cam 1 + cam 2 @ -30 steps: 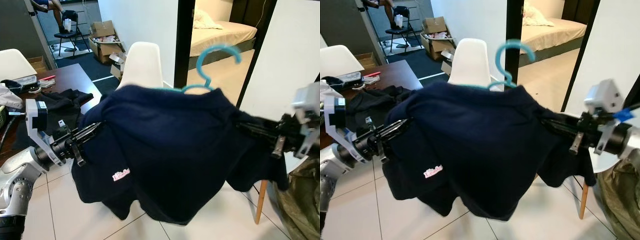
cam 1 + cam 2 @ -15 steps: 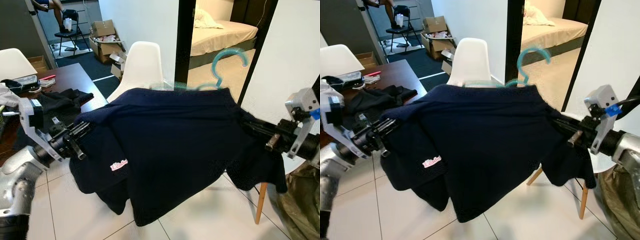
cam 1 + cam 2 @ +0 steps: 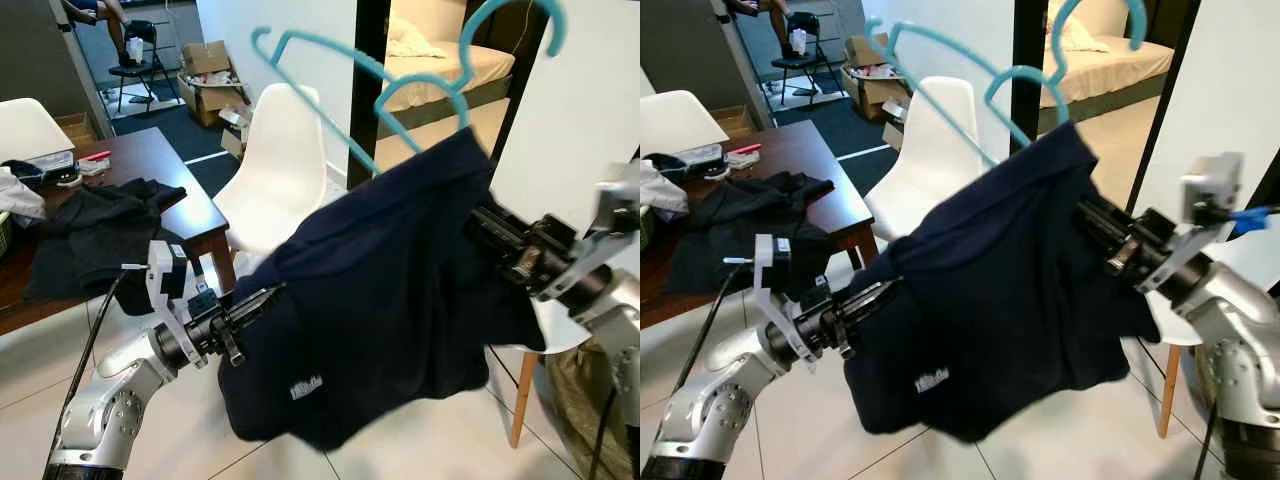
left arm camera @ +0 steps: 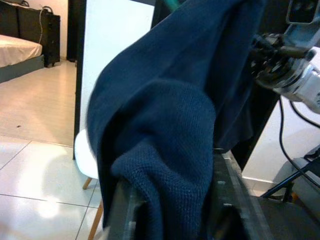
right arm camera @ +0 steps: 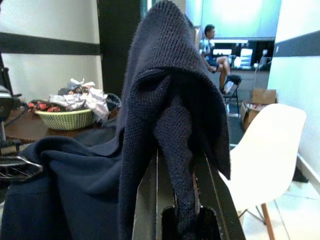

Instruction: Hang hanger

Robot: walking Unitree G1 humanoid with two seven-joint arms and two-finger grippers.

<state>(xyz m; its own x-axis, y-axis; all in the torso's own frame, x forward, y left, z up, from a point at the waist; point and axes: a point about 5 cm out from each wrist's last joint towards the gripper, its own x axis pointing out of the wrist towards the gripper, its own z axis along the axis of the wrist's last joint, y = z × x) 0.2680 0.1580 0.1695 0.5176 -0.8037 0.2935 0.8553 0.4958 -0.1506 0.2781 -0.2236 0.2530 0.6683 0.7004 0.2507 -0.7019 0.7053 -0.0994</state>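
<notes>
A navy sweater [image 3: 390,300] hangs slanted between my two grippers. My right gripper [image 3: 487,225] is raised at the right and shut on the sweater's upper edge. Lower, at the centre left, my left gripper [image 3: 262,300] is shut on its upper left edge. Both wrist views show knit cloth [image 5: 175,150] pinched between the black fingers [image 4: 227,195]. A teal hanger [image 3: 415,80] sticks out of the sweater's top. Its left arm is bare and points up to the left, and its hook reaches the picture's top edge.
A white chair [image 3: 275,160] stands just behind the sweater. A dark wooden table [image 3: 150,160] with dark clothes [image 3: 100,220] lies to the left. Behind are a black-framed doorway onto a bed [image 3: 440,60], a white wall [image 3: 590,100] and cardboard boxes [image 3: 205,75]. A person sits far back.
The right gripper has risen and the left has dropped and moved inward, so the sweater now hangs steeply. The hanger has swung up and its left arm has come out of the sweater.
</notes>
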